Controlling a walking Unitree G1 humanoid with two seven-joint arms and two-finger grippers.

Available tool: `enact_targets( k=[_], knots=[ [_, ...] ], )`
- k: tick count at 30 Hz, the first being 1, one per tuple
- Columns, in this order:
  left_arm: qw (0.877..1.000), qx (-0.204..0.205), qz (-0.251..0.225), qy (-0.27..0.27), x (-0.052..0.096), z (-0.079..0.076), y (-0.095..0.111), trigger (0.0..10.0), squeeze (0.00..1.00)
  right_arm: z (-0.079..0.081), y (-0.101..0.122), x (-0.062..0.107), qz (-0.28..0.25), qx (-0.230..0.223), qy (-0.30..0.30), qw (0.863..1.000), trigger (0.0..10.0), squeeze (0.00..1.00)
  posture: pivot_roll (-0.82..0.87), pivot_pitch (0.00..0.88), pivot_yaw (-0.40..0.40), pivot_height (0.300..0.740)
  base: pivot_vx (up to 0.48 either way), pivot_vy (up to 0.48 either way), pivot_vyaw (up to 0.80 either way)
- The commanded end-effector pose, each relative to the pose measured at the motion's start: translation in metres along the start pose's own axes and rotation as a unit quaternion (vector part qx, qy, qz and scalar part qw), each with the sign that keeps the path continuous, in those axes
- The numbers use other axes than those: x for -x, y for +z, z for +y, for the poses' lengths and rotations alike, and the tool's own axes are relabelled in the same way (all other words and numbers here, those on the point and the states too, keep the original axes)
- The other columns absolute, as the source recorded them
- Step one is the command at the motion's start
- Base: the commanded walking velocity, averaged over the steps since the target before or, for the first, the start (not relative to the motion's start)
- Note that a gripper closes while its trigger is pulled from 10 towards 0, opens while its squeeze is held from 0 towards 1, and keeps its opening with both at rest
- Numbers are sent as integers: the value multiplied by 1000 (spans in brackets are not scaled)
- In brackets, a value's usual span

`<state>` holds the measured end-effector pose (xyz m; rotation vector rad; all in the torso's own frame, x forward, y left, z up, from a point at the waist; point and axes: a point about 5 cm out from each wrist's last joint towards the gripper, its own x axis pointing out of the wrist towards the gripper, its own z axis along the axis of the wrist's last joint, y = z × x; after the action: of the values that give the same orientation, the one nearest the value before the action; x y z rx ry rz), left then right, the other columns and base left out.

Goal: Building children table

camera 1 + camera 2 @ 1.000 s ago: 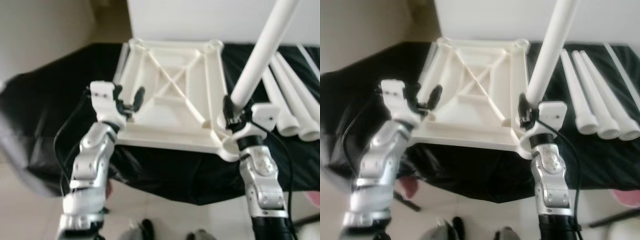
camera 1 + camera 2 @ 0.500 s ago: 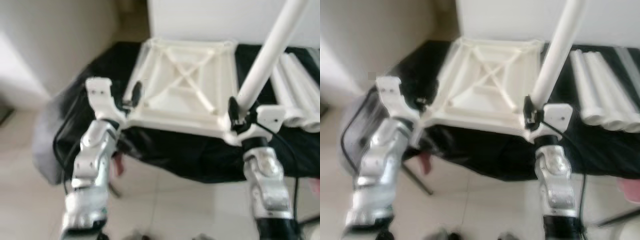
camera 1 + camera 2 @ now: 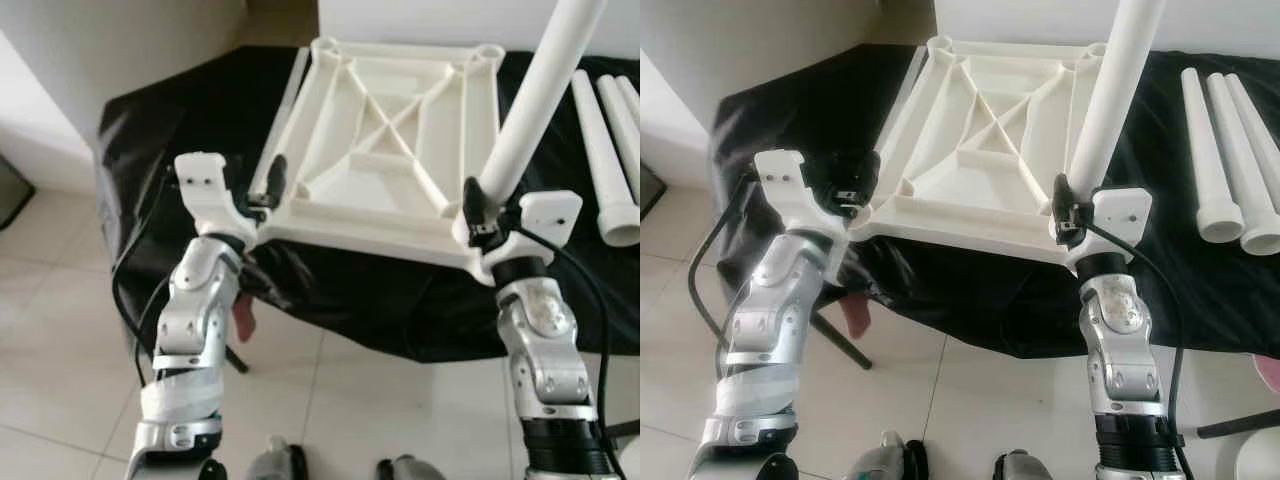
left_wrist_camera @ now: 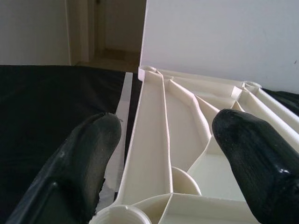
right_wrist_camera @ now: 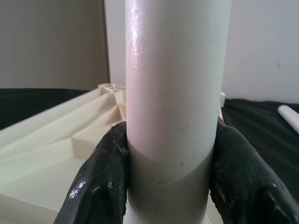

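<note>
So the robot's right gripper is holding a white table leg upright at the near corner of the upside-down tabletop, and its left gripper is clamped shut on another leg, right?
Not quite. The left gripper is open, above the tabletop edge, as the left wrist view shows. The right gripper does hold the table leg.

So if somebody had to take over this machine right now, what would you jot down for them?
Right pincer: shut on a white table leg, held upright at the near right corner of the upturned tabletop.
Left pincer: open, above the tabletop's near left corner, whose socket has no leg.
Spare legs lie on the black cloth to the right of the tabletop.
Done: no leg is in place yet; one is still held over its corner.
Left: fit the legs.
</note>
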<state>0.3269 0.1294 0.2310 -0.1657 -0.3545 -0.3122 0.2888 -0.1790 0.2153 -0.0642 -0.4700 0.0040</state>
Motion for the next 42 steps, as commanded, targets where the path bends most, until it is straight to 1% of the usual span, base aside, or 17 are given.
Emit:
enact_targets(
  k=[1,8,11,15,20,31,40,42],
  knots=[
    [1000,0,-8,-16,0,0,2,10000,0,0,0,-2,-8,-3,2,1000,10000,0,-29,88,42,740,0,0,0],
    [1000,7,-14,-24,0,1,5,10000,0,0,5,-7,-20,-4,3,1000,10000,0,-17,76,34,740,0,0,0],
    [999,13,-14,-30,-1,1,5,10000,0,-2,8,-11,-27,-2,4,1000,10000,0,-16,67,28,740,0,0,0],
    [999,12,-15,-33,0,1,6,10000,0,-3,8,-11,-28,-1,4,1000,10000,0,-18,66,28,740,0,0,0],
    [998,20,-18,-57,0,-2,6,10000,0,-8,6,-8,-27,5,1,1000,10000,0,-28,55,32,740,0,0,0],
    [997,29,-22,-63,-4,-4,5,10000,0,-6,4,-6,-26,3,1,1000,10000,0,-38,38,27,740,284,0,0],
    [997,30,-26,-60,-3,-5,5,10000,0,-6,3,-8,-24,4,1,1000,10000,0,-34,31,19,740,309,0,0],
    [997,33,-38,-56,-1,-4,8,10000,0,-5,2,-9,-25,2,4,1000,10000,0,-28,28,16,740,0,0,0]
  ],
)
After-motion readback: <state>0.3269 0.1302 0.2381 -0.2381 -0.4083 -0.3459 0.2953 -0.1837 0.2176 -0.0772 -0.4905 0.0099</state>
